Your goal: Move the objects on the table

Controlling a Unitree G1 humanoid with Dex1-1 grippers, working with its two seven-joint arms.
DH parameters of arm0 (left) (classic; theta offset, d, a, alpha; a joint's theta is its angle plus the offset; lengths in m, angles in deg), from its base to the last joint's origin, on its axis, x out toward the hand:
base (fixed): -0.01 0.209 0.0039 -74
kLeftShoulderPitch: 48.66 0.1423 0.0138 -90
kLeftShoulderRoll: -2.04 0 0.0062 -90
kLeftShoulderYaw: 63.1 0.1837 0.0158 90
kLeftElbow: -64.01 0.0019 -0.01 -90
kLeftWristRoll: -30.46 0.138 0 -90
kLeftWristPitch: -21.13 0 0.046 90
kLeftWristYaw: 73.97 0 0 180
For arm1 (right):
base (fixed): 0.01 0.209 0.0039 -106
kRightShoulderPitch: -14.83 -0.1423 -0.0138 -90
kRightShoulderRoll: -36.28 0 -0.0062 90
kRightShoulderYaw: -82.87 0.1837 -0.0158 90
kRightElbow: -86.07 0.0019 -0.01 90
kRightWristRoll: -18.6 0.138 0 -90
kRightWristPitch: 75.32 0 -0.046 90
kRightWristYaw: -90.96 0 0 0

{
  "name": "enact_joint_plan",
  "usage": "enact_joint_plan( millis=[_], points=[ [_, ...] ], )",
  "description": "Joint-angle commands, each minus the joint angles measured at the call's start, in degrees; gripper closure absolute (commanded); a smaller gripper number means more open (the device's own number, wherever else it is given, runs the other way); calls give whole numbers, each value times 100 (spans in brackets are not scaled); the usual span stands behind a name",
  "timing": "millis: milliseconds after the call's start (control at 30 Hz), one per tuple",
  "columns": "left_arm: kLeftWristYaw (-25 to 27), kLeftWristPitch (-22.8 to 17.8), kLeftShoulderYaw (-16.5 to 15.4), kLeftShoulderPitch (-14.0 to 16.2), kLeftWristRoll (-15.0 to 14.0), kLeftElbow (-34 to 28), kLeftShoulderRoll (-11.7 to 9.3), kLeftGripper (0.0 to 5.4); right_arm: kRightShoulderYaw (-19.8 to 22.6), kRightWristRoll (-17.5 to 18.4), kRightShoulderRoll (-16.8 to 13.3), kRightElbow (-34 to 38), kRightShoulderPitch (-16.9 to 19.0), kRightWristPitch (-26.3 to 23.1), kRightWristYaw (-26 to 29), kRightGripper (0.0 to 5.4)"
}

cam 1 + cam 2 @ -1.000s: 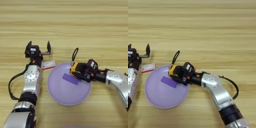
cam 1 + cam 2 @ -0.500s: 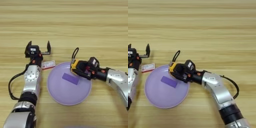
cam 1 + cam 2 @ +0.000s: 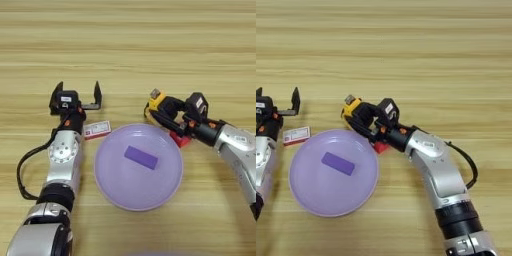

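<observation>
Trouble is likeliest at the right gripper (image 3: 167,116), which is clamped on the tape measure (image 3: 159,103) and holds it just off the far right rim of the plate (image 3: 105,170), above the table (image 3: 150,45). Its black fingers hide most of the yellow body, so how squarely the pads sit cannot be told; if they bear only on an edge or corner, the rounded casing could twist or squirt out in transit. It is lifted, not resting on the wood. The strap is not plainly visible now; if it trails loose, it could catch on the plate rim or on the cube (image 3: 181,140), which lies directly under the gripper and partly hidden by it, just beside the plate. A low or sideways move would probably knock that cube along the table or shove the plate, with the block (image 3: 141,157) lying flat on it. The left gripper (image 3: 76,100) is idle with fingers spread wide and nothing between them, just beyond the box (image 3: 97,129), which lies flat off the plate's far left rim; a careless left reach could nudge it under the rim.
</observation>
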Motion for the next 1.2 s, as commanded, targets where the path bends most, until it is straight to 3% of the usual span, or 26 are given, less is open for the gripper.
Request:
enact_joint_plan(
  millis=[33,267,500,800,1167,1200],
  points=[
    [-31,36,23,-90,74,85,5,0,170,-149,187,-398,-406,294,-367,294],
    [-47,62,33,-102,85,114,14,0,187,-515,321,-1459,-795,635,-716,294],
    [-52,67,42,-106,86,119,14,0,155,-593,447,-2288,-978,737,-632,294],
    [-56,61,42,-118,87,137,9,0,96,-599,654,-2642,-1016,834,-498,294],
    [-53,65,41,-99,87,107,7,0,62,-728,638,-2778,-1006,832,-463,294],
    [-53,66,42,-98,88,105,7,0,58,-739,636,-2776,-1002,834,-457,266]
  ],
)
